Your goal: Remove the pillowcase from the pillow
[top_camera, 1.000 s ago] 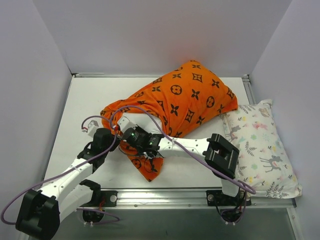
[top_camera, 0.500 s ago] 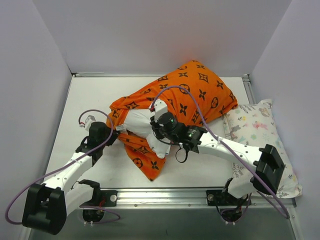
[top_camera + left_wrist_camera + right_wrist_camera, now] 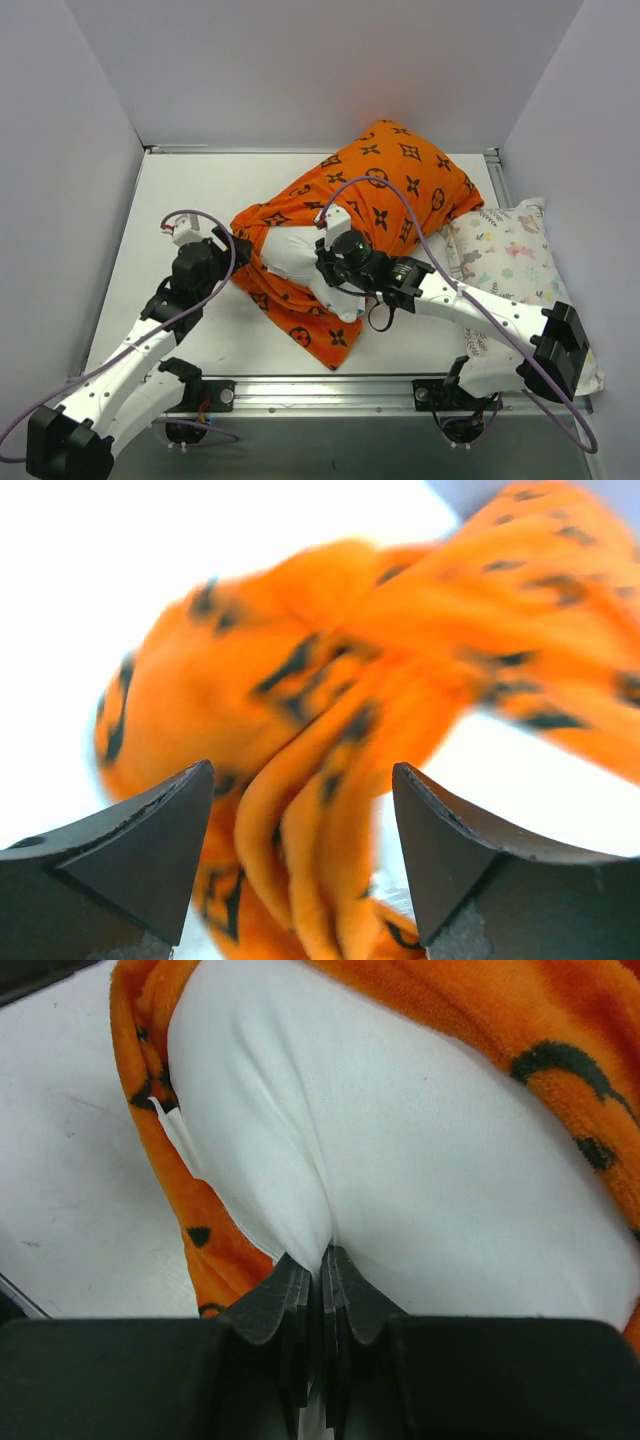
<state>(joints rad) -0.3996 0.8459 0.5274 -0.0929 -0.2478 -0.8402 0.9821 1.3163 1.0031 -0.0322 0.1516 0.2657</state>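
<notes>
A: Where's the pillowcase (image 3: 400,180) sitting?
B: On the table (image 3: 160,200), bunching around the white pillow (image 3: 295,255). Right gripper (image 3: 322,1255) is pinching pillow fabric; left gripper (image 3: 302,770) is hanging spread beside its bunched end.

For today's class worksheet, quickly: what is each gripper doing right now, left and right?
Left gripper: open, jaws apart around the bunched pillowcase, not clamping it.
Right gripper: closed, pinching the white pillow.
</notes>
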